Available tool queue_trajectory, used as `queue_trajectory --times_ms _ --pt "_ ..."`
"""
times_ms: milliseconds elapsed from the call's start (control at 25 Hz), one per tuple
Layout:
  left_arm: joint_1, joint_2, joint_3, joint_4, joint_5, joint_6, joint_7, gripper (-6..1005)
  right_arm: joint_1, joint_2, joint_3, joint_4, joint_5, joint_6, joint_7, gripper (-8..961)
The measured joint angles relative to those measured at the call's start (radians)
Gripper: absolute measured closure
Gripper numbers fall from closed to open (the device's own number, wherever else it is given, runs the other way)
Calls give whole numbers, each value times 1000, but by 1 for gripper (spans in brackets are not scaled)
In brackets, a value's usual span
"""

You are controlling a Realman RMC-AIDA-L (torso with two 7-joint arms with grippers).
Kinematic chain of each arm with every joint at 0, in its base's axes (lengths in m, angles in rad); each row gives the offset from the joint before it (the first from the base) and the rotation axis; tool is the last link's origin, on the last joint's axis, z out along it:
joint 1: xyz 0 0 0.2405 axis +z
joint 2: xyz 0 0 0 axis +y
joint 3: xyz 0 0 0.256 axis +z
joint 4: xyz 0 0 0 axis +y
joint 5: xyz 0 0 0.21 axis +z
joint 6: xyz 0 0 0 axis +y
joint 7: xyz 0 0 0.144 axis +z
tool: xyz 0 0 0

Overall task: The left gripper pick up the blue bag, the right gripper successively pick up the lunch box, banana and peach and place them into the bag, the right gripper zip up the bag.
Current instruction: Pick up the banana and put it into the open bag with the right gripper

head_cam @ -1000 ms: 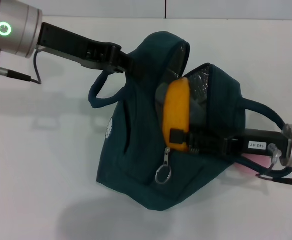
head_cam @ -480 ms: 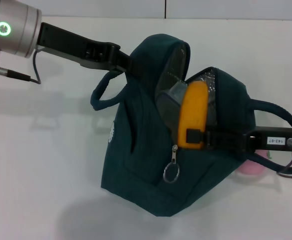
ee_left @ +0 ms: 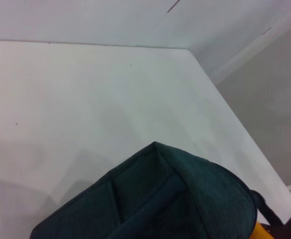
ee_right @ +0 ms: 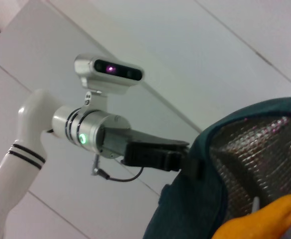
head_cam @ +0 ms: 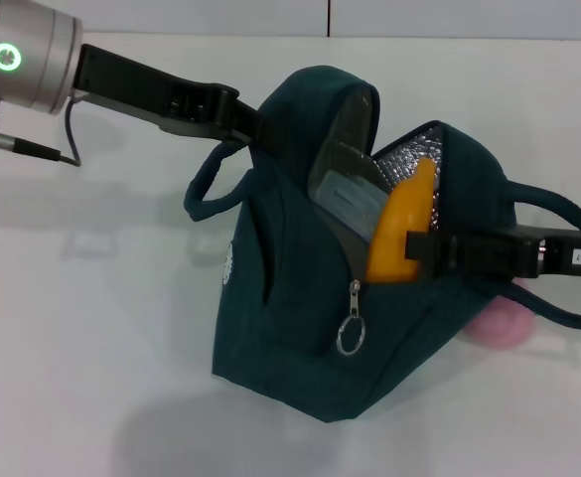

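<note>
Step in hand, judged: banana into the blue bag (head_cam: 300,328). Bag standing on the white table (head_cam: 91,338), mouth open, silver lining visible. Left gripper (head_cam: 232,117) pinched on the bag's upper rim near the carry handle (head_cam: 203,189), holding the mouth up. Right gripper (head_cam: 421,245) opening at the banana (head_cam: 399,234), banana tilted, upper end inside the mouth, lower end at the front lip above the zipper pull (head_cam: 351,333). Lunch box (head_cam: 355,199) apparently already inside, behind the banana. Peach (head_cam: 497,323) on the table beside the bag, partly hidden. Advice: tip banana deeper past the lip; avoid snagging zipper teeth; hold rim taut
</note>
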Motion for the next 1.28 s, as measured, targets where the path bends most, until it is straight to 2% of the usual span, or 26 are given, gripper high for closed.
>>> queue_trajectory --times_ms 120,240,480,720,880,1280 --pt "0 0 0 0 -1 0 1 926 -3 -1 0 -15 23 11 4 409" --pt "0 -1 0 0 -1 0 2 926 -29 -3 1 -70 80 -11 -4 292" --pt "8 -3 0 0 -2 1 5 926 -138 -7 1 -275 257 -88 -13 293" --pt "21 -2 0 0 -6 2 15 925 -232 -17 1 -498 350 -109 22 294" --pt "19 -5 0 0 -7 1 19 925 -225 -27 -7 -494 312 -96 48 295" --pt "22 -8 0 0 -7 0 20 925 -140 -17 -11 -393 175 -54 40 297"
